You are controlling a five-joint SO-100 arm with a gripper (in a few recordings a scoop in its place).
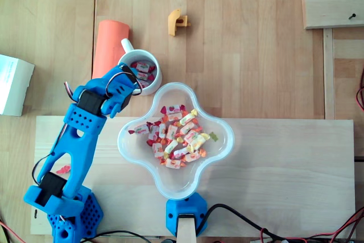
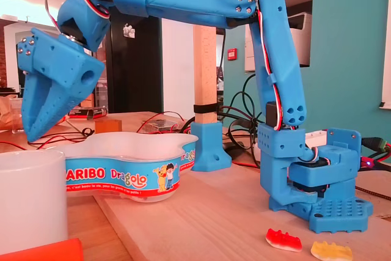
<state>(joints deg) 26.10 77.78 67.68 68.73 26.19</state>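
In the overhead view my blue gripper [image 1: 132, 79] hangs over the left rim of a white mug [image 1: 159, 70] that holds a few wrapped sweets [image 1: 144, 70]. The fixed view shows the gripper [image 2: 32, 132] pointing down, its fingers tapering together to one tip just above the mug [image 2: 30, 203], with nothing visible between them. To the right of the mug stands a white lobed Haribo bowl [image 1: 225, 140] [image 2: 128, 178] with several wrapped sweets [image 1: 179, 138] in it.
An orange cylinder [image 1: 109, 44] [image 2: 36, 252] lies against the mug's left side. A yellow plastic piece [image 1: 177, 22] sits further back, and a white box [image 1: 14, 83] at the left edge. A wooden post in a blue foot [image 2: 206, 145] stands by the bowl. A red gummy [image 2: 283, 239] and a yellow gummy [image 2: 332, 250] lie by the arm's base.
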